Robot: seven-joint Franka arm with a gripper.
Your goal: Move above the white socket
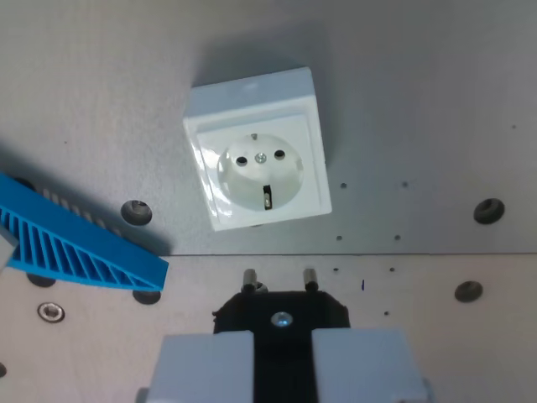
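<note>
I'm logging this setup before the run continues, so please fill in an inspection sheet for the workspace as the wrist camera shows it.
Surface: grey metal plate with small holes and bolt heads; a seam runs across below the socket.
Job's things: white socket lies face up on the plate, slightly rotated, upper centre of the view.
Clutter: blue ribbed plastic part at the wrist view's left, apart from the socket.
Grippers: gripper at the bottom edge, shut on a black plug whose two pins point toward the socket, short of it.
Cables: nothing seen.
Surroundings: nothing seen beyond the plate.
</note>
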